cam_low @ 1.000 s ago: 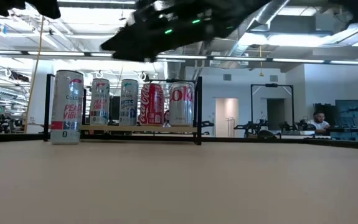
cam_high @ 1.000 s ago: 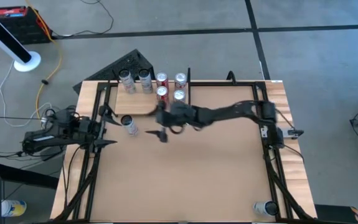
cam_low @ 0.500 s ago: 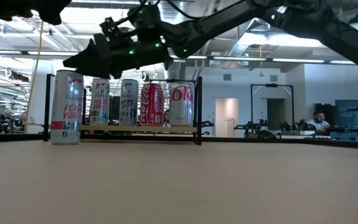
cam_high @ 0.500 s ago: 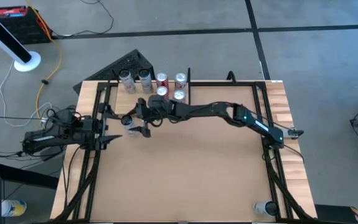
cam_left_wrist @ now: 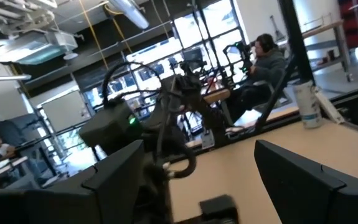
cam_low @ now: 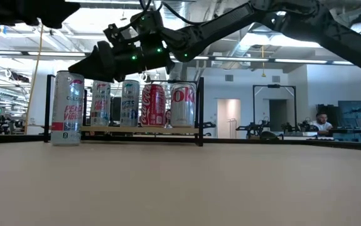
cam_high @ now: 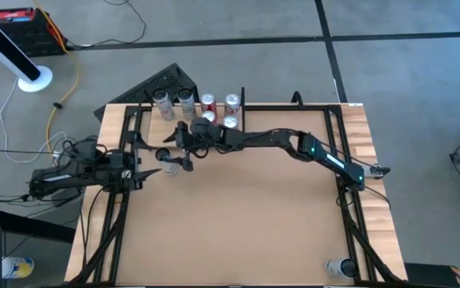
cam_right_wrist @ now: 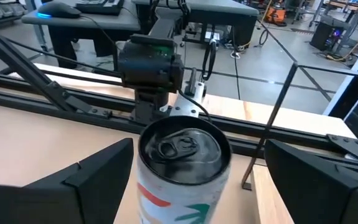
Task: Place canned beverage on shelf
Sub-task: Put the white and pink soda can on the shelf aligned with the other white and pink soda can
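A tall silver can (cam_low: 67,108) with red and green print stands upright on the tabletop, left of the shelf; it also shows in the high view (cam_high: 164,155). The pale wood shelf (cam_high: 178,138) at the far edge carries several silver and red cans (cam_low: 144,103). My right gripper (cam_right_wrist: 198,149) is open, reaching in from the table's right. Its fingers (cam_right_wrist: 98,177) stand on either side of the can's top (cam_right_wrist: 183,146) without touching it. In the low view, the gripper (cam_low: 98,63) hangs at the height of the can's top. My left gripper (cam_high: 151,170) waits open at the table's left.
Another can (cam_high: 342,268) stands at the table's near right corner. Black frame rails (cam_high: 118,216) run along both sides of the table. The shelf's thin black end piece (cam_low: 199,112) stands upright to the right of the cans. People sit at desks in the room beyond (cam_low: 321,123).
My right gripper has travelled toward the table's left, its arm stretching out, from in front of the shelf to the standing can, and its open fingers now straddle the can's top. The can has not moved.
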Robot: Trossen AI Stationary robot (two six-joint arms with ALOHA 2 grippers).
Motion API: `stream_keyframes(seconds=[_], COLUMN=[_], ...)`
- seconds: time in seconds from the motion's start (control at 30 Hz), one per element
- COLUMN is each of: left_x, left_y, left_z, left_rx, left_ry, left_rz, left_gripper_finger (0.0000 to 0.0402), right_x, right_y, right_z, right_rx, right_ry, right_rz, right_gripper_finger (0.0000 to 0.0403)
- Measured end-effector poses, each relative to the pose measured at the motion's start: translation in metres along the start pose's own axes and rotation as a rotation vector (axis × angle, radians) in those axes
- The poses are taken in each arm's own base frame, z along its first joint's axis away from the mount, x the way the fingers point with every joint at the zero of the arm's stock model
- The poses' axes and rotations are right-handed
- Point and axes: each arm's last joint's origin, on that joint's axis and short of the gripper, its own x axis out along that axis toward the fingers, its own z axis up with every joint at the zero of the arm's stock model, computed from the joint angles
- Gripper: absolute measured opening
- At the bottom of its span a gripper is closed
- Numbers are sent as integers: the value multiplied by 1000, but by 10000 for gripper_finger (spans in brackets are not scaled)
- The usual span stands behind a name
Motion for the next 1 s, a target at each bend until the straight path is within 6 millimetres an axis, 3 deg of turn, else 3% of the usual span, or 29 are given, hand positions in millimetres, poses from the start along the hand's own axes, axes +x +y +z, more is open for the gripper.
stream_keyframes(seconds=[0.23, 0.43, 0.67, 0.77, 1.0], left_x=[1, 1, 11, 20, 38], left_y=[0, 7, 4, 4, 12], left_z=[-4, -8, -18, -21, -5], left_rx=[7, -98, -205, -251, -376], left_ry=[13, 110, 190, 287, 509], left_rz=[37, 306, 275, 278, 263], left_gripper_finger=[291, 291, 291, 291, 291], right_x=[3, -3, -45, -58, -91], right_y=[9, 12, 6, 9, 20], right_z=[-1, -3, 49, 54, 62], right_rx=[7, -16, -50, -68, -49], right_ry=[33, 180, 292, 404, 599], right_rz=[-1, -83, -118, -148, -239], right_gripper_finger=[384, 384, 384, 384, 384])
